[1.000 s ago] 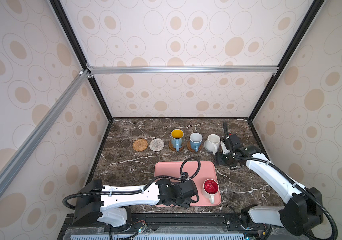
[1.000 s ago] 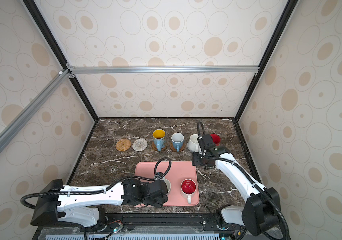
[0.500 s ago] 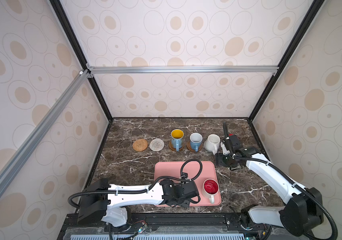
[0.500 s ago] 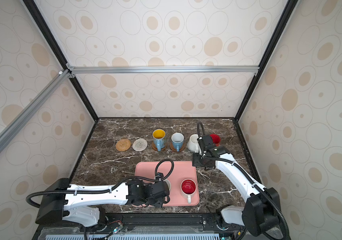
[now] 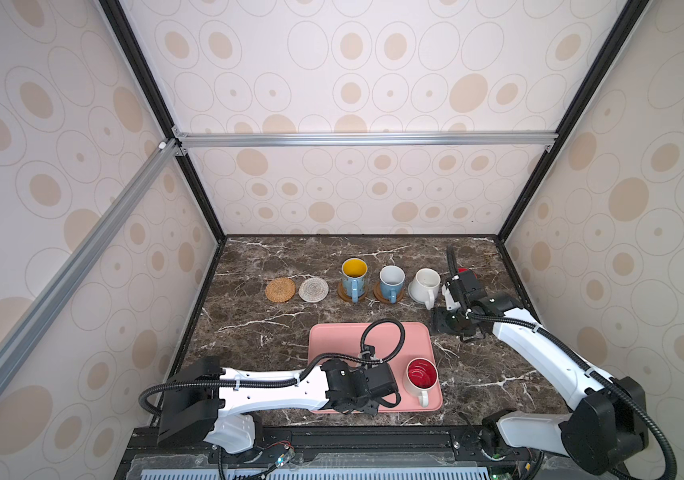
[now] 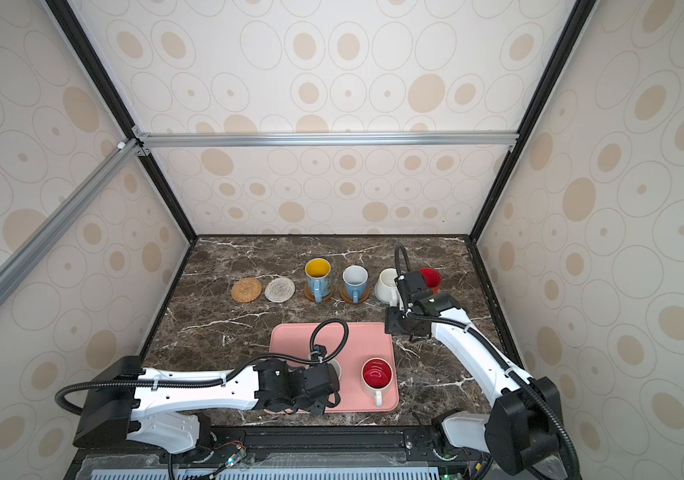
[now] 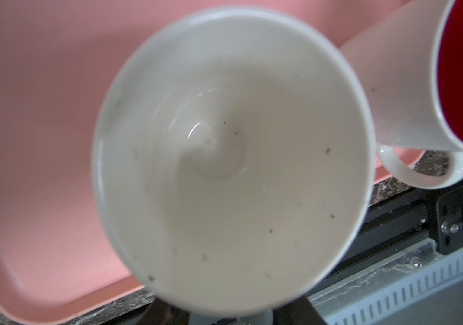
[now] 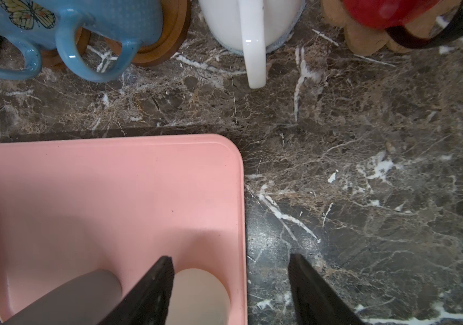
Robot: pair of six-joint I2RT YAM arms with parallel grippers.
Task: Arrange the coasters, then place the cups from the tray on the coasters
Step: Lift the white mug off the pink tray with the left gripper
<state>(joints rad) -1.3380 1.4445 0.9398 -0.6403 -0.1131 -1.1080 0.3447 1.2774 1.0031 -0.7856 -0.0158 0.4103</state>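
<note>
The pink tray lies at the table's front. On it stands a white mug with a red inside. Beside it is the grey mug with a white inside, mostly hidden under my left wrist in both top views. My left gripper is partly open at its handle side, fingertips hidden under the rim. A tan rattan coaster and a cream coaster lie bare. The patterned blue mug, light blue mug, white mug and red mug stand on coasters. My right gripper hangs open and empty over the tray's far right corner.
The brown marble table is closed in by patterned walls on three sides. A black rail runs along its front edge. The left arm lies along the front, across the tray's front left corner.
The left arm's rear link has shifted a little to the right while its gripper stays at the grey mug, jaws slightly narrower. The right arm has not moved.
</note>
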